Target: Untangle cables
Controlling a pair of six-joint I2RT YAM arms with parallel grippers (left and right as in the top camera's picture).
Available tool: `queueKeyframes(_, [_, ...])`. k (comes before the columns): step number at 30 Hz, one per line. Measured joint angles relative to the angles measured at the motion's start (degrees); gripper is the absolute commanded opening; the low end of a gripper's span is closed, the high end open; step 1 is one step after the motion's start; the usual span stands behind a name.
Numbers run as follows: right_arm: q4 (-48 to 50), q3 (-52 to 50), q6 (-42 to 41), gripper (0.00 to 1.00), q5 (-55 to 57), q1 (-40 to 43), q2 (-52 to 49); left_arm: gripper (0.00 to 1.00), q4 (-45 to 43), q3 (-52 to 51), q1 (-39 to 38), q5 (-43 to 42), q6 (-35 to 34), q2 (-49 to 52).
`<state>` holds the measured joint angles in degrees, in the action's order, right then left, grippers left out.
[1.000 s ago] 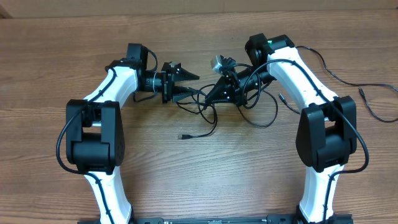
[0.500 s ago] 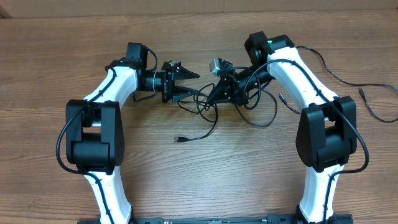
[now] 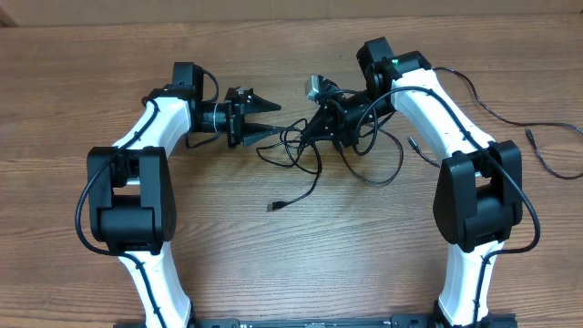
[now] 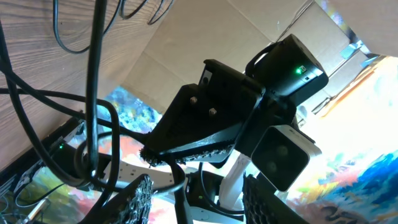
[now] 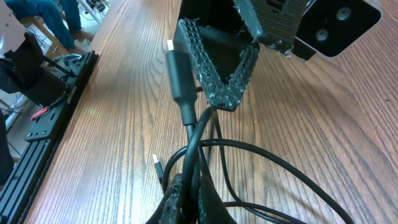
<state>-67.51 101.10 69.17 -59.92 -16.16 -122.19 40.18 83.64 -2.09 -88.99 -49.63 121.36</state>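
Observation:
The cables [image 3: 301,153] are thin black cords, tangled in loops on the wooden table between my two grippers. One loose plug end [image 3: 273,207] trails toward the front. My right gripper [image 3: 308,135] is shut on a bunch of strands; the right wrist view shows its fingers [image 5: 189,177] pinched on them, with one plug [image 5: 173,53] sticking up beyond. My left gripper [image 3: 276,118] faces it from the left, jaws apart. In the left wrist view, one strand [image 4: 186,183] runs loosely between the left gripper's fingers [image 4: 199,180].
A separate black cable [image 3: 547,159] lies at the far right, its plug [image 3: 529,135] free. Another plug end [image 3: 414,143] rests beside the right arm. Both arm bases stand at the front edge. A black rail [image 5: 53,118] runs along the table's side.
My left gripper has drawn back to the left, away from the right one. The right gripper has edged away from the front edge with its strands. The loose plug end has slid slightly to the right.

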Motion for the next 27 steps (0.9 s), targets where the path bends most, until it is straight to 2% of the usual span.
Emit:
queueKeyframes(5, [0.94, 0.0, -0.61, 0.04, 0.22, 0.0, 0.0, 0.43, 0.04, 0.0, 0.37, 0.02, -0.2, 0.0])
queueKeyframes(12, [6.14, -0.02, -6.4, 0.04, -1.33, -0.17, 0.0, 0.44, 0.28, 0.0, 0.37, -0.2, -0.46, 0.0])
queueKeyframes(18, [5.31, -0.02, -7.65, 0.04, -3.58, -1.38, 0.0, 0.4, 0.26, 0.0, 0.37, 0.24, -1.99, 0.0])
queueKeyframes(22, [5.29, -0.02, -7.65, 0.04, -5.53, -2.34, 0.0, 0.3, 0.28, 0.0, 0.35, 1.2, -2.97, 0.0])
queueKeyframes(27, [5.29, -0.02, -7.67, 0.04, -6.1, -3.41, 0.0, 0.29, 0.28, 0.0, 0.35, 1.77, -3.19, 0.0])
